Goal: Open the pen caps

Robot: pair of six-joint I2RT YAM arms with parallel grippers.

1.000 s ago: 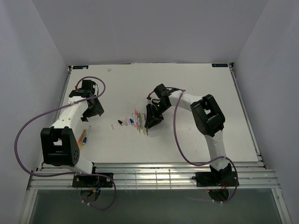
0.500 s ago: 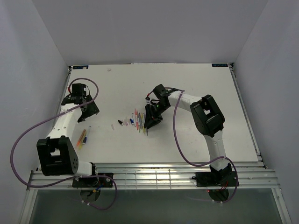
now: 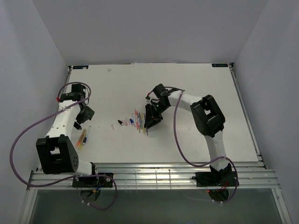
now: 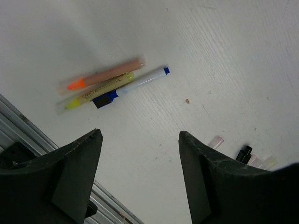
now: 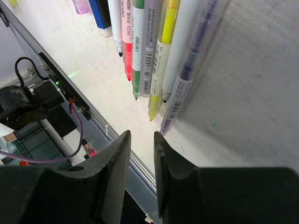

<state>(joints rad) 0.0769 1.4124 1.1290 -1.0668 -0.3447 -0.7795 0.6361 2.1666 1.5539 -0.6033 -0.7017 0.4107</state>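
Note:
Several uncapped pens (image 5: 161, 56) lie side by side in a row (image 3: 139, 120) at the table's middle: purple, white, yellow, green and pink. My right gripper (image 5: 141, 135) hovers just past their tips (image 3: 150, 122), its jaws a narrow gap apart with nothing between them. Loose pen caps (image 3: 120, 122) lie left of the row; a clear pink one (image 4: 216, 141) and a black one (image 4: 244, 153) show in the left wrist view. My left gripper (image 4: 140, 135) hangs wide open and empty (image 3: 80, 117) above bare table. Beyond it lie an orange pen (image 4: 105, 74), a yellow pen (image 4: 98, 88) and a blue-white pen (image 4: 138, 83).
The three left pens (image 3: 82, 138) sit close to the table's near edge, where metal rails (image 3: 149, 175) run. A blue cap (image 5: 100, 16) and a purple cap (image 5: 81, 5) lie at the head of the centre row. White walls close in on both sides.
My left arm has swung left and toward the near edge, bringing its open gripper closer to the three pens. The right arm and the pens have not moved.

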